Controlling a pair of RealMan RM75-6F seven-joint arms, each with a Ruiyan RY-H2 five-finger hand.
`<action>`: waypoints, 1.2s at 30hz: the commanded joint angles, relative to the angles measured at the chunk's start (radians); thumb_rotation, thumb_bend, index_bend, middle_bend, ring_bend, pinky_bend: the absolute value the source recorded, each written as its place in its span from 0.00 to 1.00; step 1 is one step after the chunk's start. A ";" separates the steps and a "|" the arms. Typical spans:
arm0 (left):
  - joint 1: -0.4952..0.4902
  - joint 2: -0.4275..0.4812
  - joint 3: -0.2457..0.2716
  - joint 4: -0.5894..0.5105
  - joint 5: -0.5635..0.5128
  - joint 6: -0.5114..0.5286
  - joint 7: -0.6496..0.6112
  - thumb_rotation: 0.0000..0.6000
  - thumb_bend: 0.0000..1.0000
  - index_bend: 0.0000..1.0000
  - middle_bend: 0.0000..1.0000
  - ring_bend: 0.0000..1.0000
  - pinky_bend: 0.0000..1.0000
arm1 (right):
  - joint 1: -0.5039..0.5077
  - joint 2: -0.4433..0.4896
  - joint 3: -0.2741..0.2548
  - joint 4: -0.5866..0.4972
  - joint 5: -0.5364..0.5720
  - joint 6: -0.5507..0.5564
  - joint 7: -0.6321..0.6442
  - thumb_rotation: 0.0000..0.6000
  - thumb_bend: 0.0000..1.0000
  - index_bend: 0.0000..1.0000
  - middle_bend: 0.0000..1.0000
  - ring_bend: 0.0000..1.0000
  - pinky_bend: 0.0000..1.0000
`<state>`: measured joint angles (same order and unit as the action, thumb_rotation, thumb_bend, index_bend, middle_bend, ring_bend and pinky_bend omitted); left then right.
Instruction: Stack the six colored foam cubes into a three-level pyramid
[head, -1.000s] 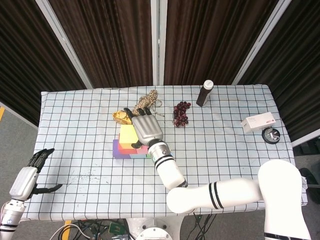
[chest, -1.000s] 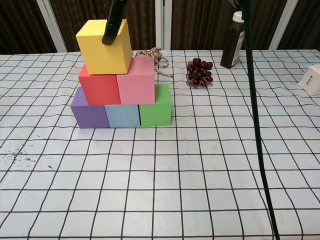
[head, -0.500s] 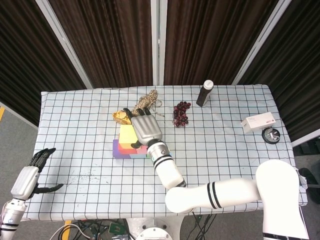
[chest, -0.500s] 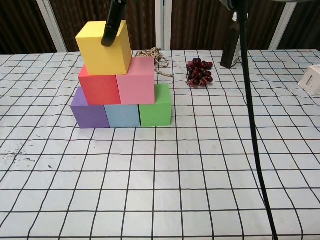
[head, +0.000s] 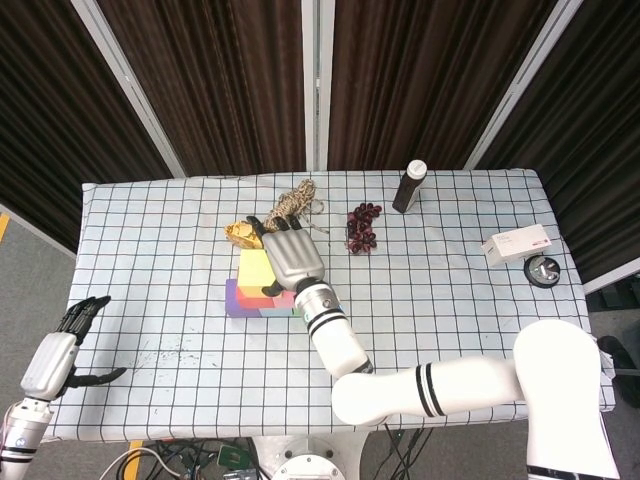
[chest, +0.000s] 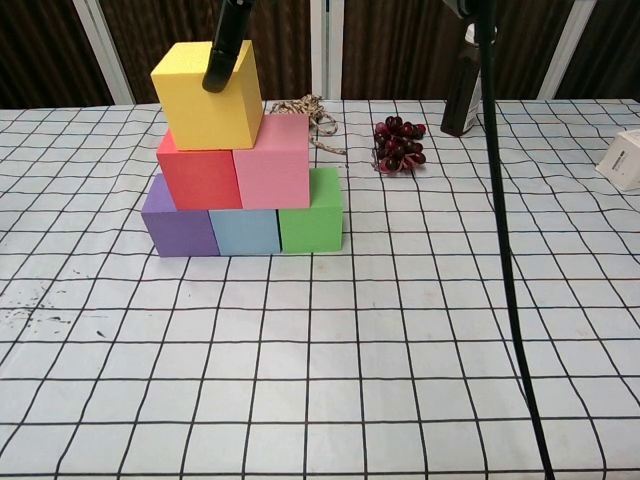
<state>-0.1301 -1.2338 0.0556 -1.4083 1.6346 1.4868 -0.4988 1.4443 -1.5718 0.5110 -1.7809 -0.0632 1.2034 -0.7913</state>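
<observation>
From the head view, your right hand (head: 292, 256) was over the pyramid near the middle of the checked table (head: 460, 300), its back to the camera and fingers pointing far. It covered only the right part of the stack, leaving the yellow cube (head: 254, 271), the purple cube (head: 232, 297) and parts of the red, pink and blue cubes showing. Whether the fingers gripped the yellow cube could not be told from here. Your left hand (head: 55, 355) hung off the near-left corner of the table, fingers apart and holding nothing. Beyond the stack lay a coil of rope (head: 294, 203), a crumpled gold wrapper (head: 240, 233), a bunch of dark grapes (head: 362, 226) and a dark bottle (head: 409, 186); a white box (head: 516, 244) sat at the far right.

From the chest view, all six cubes stood stacked: purple, blue cube (chest: 244, 231) and green cube (chest: 311, 211) in the bottom row, red cube (chest: 198, 168) and pink cube (chest: 271, 161) above, yellow on top. The yellow cube sat turned slightly and shifted left, mostly over the red. One dark fingertip (chest: 224, 58) appeared to rest against its front face; the rest of the hand was out of frame, so the grip stayed uncertain. The pyramid looked built; what remained, seemingly, was to let go and lift clear without nudging the top cube.
</observation>
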 joint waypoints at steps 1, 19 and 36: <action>0.000 0.000 0.000 0.000 0.000 0.000 0.001 1.00 0.00 0.03 0.08 0.00 0.00 | -0.001 0.001 -0.001 -0.001 0.000 -0.001 -0.001 1.00 0.13 0.00 0.46 0.08 0.00; 0.000 0.000 0.000 -0.002 -0.001 0.000 0.005 1.00 0.00 0.03 0.08 0.00 0.00 | 0.003 0.005 -0.004 -0.001 0.014 -0.008 -0.010 1.00 0.14 0.00 0.46 0.08 0.00; -0.002 -0.002 0.000 0.003 -0.001 -0.002 0.002 1.00 0.00 0.03 0.08 0.00 0.00 | 0.000 0.003 -0.016 0.016 0.014 -0.038 -0.007 1.00 0.14 0.00 0.46 0.08 0.00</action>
<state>-0.1322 -1.2361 0.0554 -1.4056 1.6332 1.4853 -0.4965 1.4442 -1.5689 0.4951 -1.7648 -0.0486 1.1652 -0.7984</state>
